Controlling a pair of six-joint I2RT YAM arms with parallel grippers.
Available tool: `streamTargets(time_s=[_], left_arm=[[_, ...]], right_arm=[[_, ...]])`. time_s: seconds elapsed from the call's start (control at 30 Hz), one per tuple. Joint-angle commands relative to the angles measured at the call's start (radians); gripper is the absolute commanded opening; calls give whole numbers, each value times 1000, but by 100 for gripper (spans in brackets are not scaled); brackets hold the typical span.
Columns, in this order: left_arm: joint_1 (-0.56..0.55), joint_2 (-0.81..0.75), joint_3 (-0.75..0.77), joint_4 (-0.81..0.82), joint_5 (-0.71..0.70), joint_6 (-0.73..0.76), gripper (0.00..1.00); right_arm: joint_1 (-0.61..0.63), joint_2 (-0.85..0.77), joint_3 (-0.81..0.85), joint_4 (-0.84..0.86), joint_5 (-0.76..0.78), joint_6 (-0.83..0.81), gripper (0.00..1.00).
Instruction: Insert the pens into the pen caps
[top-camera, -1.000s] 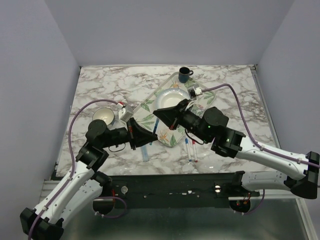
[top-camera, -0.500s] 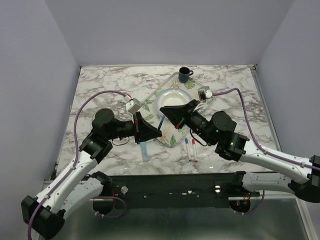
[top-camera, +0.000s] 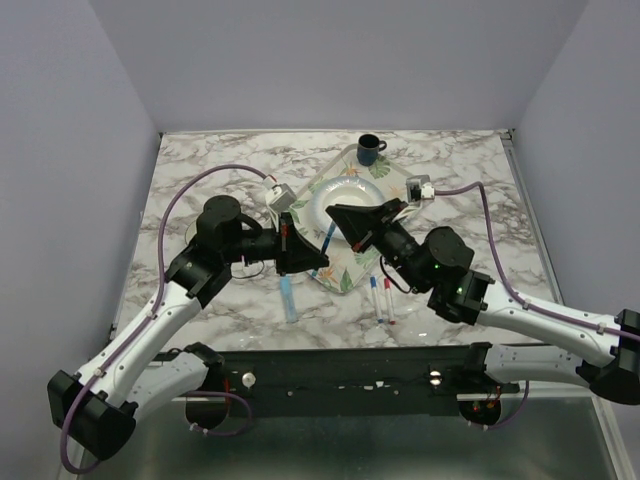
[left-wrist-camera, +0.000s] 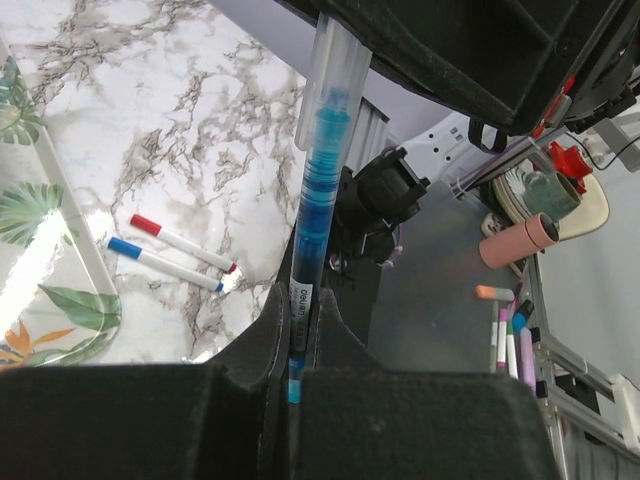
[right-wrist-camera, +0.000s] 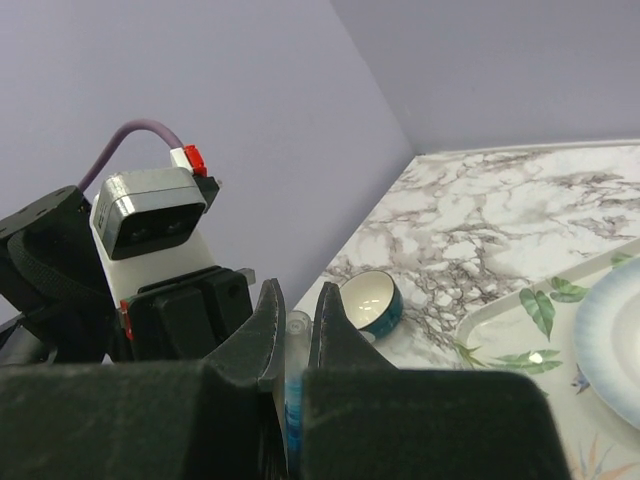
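A dark blue pen (left-wrist-camera: 318, 200) runs from my left gripper (left-wrist-camera: 300, 300), which is shut on its lower end, up into a clear pen cap (left-wrist-camera: 335, 70). My right gripper (right-wrist-camera: 297, 300) is shut on that cap (right-wrist-camera: 300, 330). From above, both grippers meet over the tray's near-left corner, left gripper (top-camera: 318, 262) below right gripper (top-camera: 338, 214), with the pen (top-camera: 328, 240) between them. On the marble lie a light-blue marker (top-camera: 289, 298) and two white markers (top-camera: 377, 298), one with a red end (left-wrist-camera: 180, 243), one with a blue end (left-wrist-camera: 160, 262).
A leaf-patterned tray (top-camera: 345, 278) holds a white plate (top-camera: 330, 195). A dark mug (top-camera: 369, 149) stands at the tray's far corner. A teal bowl (right-wrist-camera: 368, 300) sits left of the tray, hidden under my left arm from above. The table's near edge (top-camera: 330, 345) lies just past the markers.
Both arms moved right and farther from the near edge, keeping the pen and cap between them. The left arm has risen and now covers the bowl.
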Motion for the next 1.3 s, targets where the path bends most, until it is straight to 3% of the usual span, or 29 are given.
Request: streamTargets(time_s=[0.0,0.4,0.53,0.67,0.7,0.83,0.87,0.9,0.97,1.0,1.1,1.2,1.27], left_arm=[[29,40,186,260,-259,3,0],[117,55,218,225,-245,39,0],[120,32,197,208,-225,56,0],[120,-30,108,217,-206,50,0],[118,-59,90,208,-205,55,0],[118,-130,-2,131,-215,72,0],[118,-142,-15,122,-213,70,0],[118,-164,-26,110,-215,63,0],[118,-185,-53,67,-244,53,0],[117,-205,-62,41,-267,50,0],[111,-231,-98,-45,-397,0,0],[82,-238,-162,-79,-497,-133,0],[48,-236,-222,-98,-559,-228,0]], right_arm=[[165,91,-122,-347,-306,66,1],[263,113,-174,-379,-277,146,1],[263,65,-148,-443,-184,176,1],[263,22,-13,-548,-24,170,2],[263,16,40,-566,13,166,10],[263,-37,139,-579,177,121,18],[263,-51,153,-585,205,118,25],[263,-68,163,-586,225,120,38],[263,-123,173,-597,292,127,51],[263,-145,170,-605,312,138,63],[263,-244,119,-642,349,173,83],[263,-350,53,-704,392,242,99],[263,-396,18,-789,429,319,100]])
